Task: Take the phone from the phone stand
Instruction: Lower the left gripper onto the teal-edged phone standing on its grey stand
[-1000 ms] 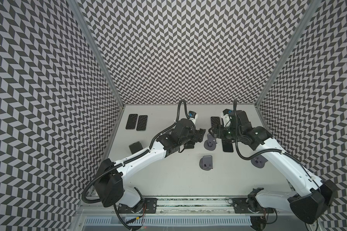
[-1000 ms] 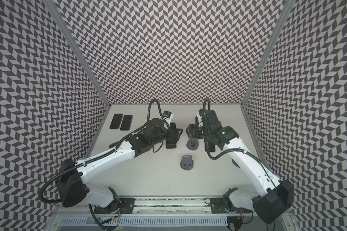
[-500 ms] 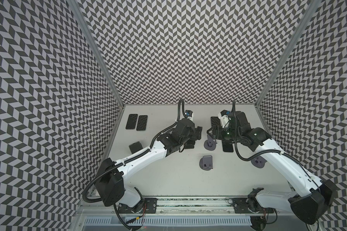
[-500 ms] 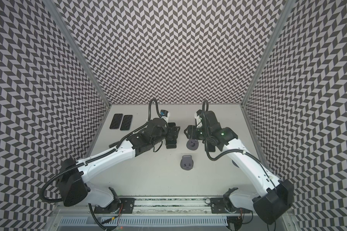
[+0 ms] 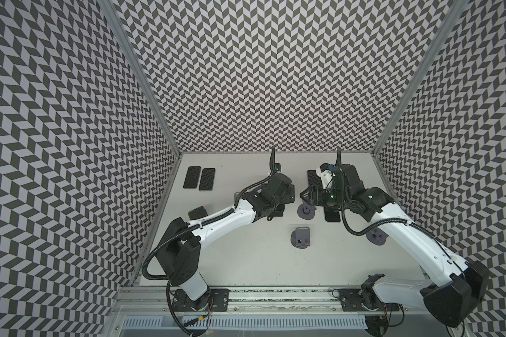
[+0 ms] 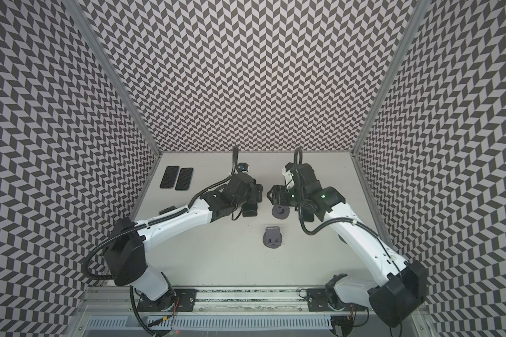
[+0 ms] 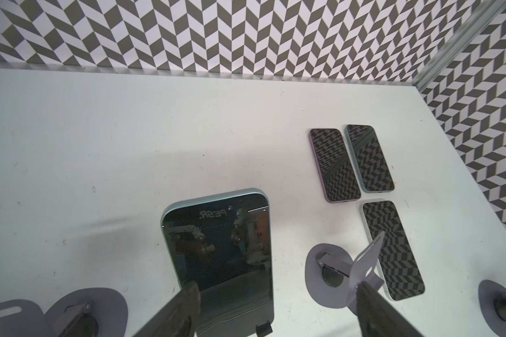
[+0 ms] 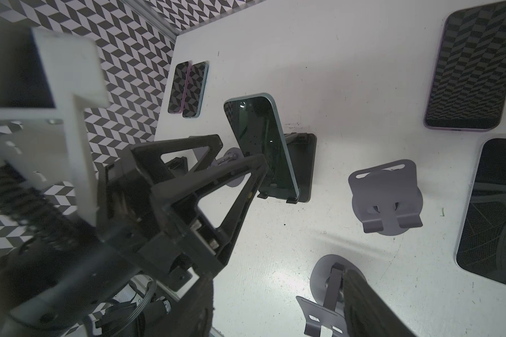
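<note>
A phone [image 8: 260,143] with a pale blue edge leans upright on a black phone stand [image 8: 303,166], its foot in the stand's lip. In the left wrist view the same phone [image 7: 216,248] stands just ahead of my open left gripper [image 7: 275,291]. One finger overlaps the phone's screen edge and the other is well off to its side. The left gripper's fingers [image 8: 240,175] are still short of the phone's face. In both top views that gripper hides most of the phone and its stand [image 6: 250,210]. My right gripper [image 8: 278,297] is open over a grey stand [image 8: 330,283] that carries no phone.
Two more grey stands [image 5: 301,236] [image 5: 376,235] hold no phone. Two phones [image 5: 192,181] [image 5: 207,183] lie flat at the back left. Further phones [image 5: 332,216] [image 5: 312,178] lie under the right arm. A dark object [image 5: 197,212] sits by the left wall.
My left gripper has turned slightly, still tilted toward the phone on the black stand. The right gripper has shifted slightly left.
</note>
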### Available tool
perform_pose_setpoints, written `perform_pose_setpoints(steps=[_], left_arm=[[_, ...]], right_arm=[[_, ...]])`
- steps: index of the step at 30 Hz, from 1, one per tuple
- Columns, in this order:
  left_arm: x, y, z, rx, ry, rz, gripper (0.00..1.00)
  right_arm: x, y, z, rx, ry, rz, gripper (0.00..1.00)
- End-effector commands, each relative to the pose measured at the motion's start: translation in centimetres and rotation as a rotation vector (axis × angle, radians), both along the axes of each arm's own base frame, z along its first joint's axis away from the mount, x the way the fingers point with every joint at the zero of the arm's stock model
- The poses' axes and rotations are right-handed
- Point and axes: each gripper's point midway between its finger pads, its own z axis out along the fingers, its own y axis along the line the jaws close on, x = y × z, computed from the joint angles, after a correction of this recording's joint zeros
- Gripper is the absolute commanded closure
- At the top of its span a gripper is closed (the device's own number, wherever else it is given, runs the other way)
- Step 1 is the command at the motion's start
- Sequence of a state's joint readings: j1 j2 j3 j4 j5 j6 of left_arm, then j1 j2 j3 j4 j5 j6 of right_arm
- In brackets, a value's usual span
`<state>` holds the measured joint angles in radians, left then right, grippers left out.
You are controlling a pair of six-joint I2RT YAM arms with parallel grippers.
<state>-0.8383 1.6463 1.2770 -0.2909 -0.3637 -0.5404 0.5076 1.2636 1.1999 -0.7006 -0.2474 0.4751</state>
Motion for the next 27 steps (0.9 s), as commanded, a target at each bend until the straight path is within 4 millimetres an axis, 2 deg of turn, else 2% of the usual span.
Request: perform_pose_setpoints(steps=[1,4,7,9,17,22,27], left_arm=[[0.8,0.5,0.2,0.024,-0.012,0.065,0.15],[1.1,0.5,-0.3,0.033,-0.008,0.072,0.15],[1.5,0.7,-0.6,0.051,-0.002,0.087,0.15],[1.9,1.4,-0.8,0.074,0.002,0.109,0.14],[2.8,2.6,-1.7,0.081,0.041,0.171,0.11],[3.0,2.0,-2.5,0.102,0.069,0.155,0.1],[3.4,1.3,-2.3,0.093,0.076,0.141,0.09]], right_arm=[[0.4,0.9,-0.3,0.005,-0.02,0.047,0.31],[0.2,1.2,-1.0,-0.002,0.002,0.073,0.3],[0.2,1.1,-1.6,0.002,0.002,0.061,0.35],[0.3,1.2,-1.7,0.016,-0.012,0.055,0.37],[1.1,0.9,-1.0,0.01,-0.058,0.024,0.36],[1.4,0.8,-0.8,0.004,-0.063,0.02,0.33],[1.3,0.5,-0.3,0.005,-0.085,0.008,0.33]])
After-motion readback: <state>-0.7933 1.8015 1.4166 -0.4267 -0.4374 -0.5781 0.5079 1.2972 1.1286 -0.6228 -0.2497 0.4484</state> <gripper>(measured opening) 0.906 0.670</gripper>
